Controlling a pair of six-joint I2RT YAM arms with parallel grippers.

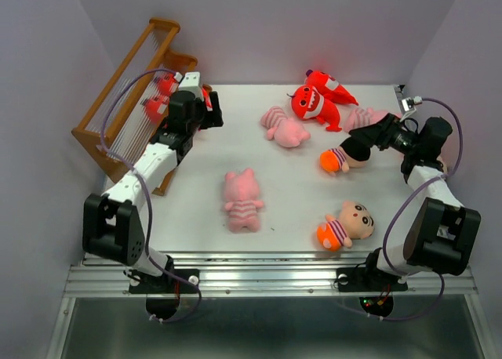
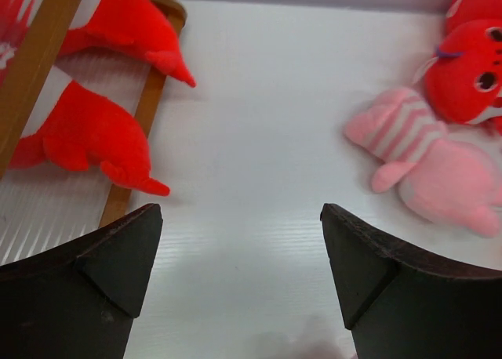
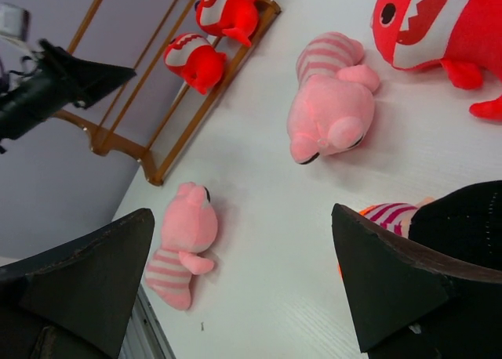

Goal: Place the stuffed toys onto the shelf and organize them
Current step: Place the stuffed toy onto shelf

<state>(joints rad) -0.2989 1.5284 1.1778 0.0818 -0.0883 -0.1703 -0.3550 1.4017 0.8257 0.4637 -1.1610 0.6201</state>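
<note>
The brown wooden shelf stands at the back left with two red monsters on its slats. My left gripper is open and empty beside the shelf; its wrist view shows those monsters and my gripper over bare table. My right gripper is open, just above a boy doll whose striped part shows beside one finger. Two more red monsters lie at the back. Pink pigs lie at centre, further back and half hidden. Another boy doll lies near front.
Purple walls close the table on the left, back and right. A metal rail runs along the near edge by the arm bases. White table surface lies between the centre pig and the boy dolls.
</note>
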